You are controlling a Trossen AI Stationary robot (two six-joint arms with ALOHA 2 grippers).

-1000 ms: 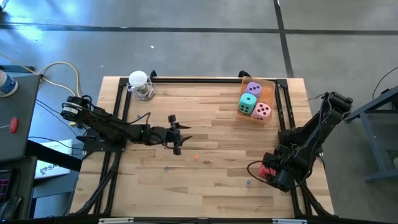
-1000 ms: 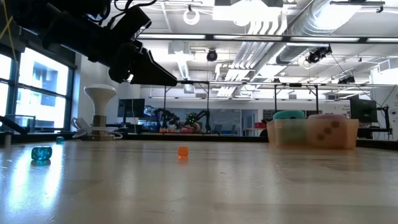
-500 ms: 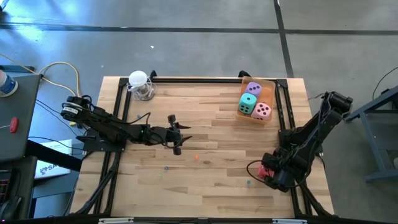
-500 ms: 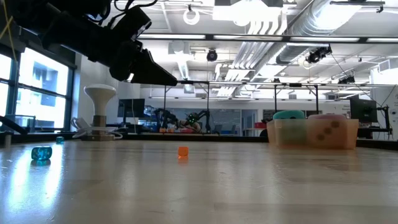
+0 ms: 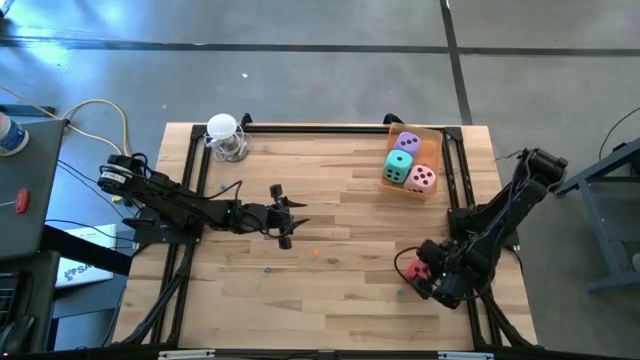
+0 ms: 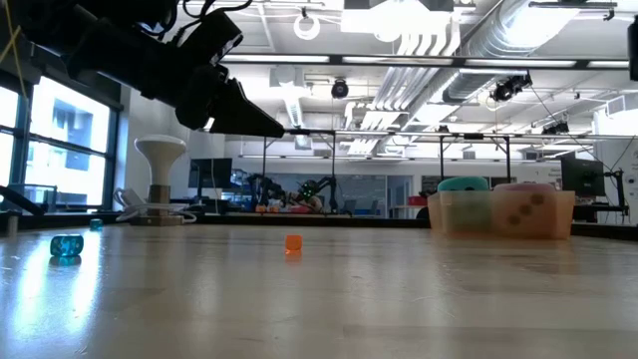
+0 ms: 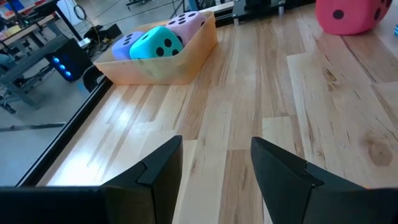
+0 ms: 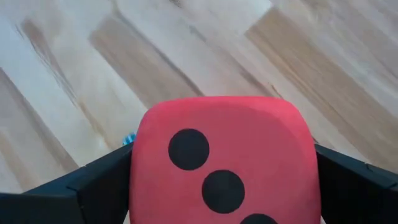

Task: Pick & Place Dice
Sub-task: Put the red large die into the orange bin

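Note:
The red die (image 5: 415, 269) is between the fingers of my right gripper (image 5: 418, 276) at the table's near right; it fills the right wrist view (image 8: 221, 162). The mint green die (image 5: 400, 162), the pink die (image 5: 422, 178) and the purple die (image 5: 408, 142) sit in a tan tray (image 5: 436, 188) at the far right, and also show in the left wrist view (image 7: 158, 43). My left gripper (image 5: 285, 217) hangs open and empty over the table's middle left. My right gripper pinches the red die by two opposite side faces (image 8: 140, 177), one dark finger (image 8: 93, 193) on each side. The pip face (image 8: 211, 171) is turned toward the wrist camera. Whether the die rests on the table cannot be told.
A white round-topped object with a clear base (image 5: 225, 136) stands at the far left corner. Tiny coloured beads lie on the wood, an orange one (image 5: 316, 254) at mid-table and a blue one (image 6: 67, 245). A black frame runs along the table's edges.
My right gripper has moved with the red die a little toward the table's left edge, away from the right frame rail. My left arm has kept still.

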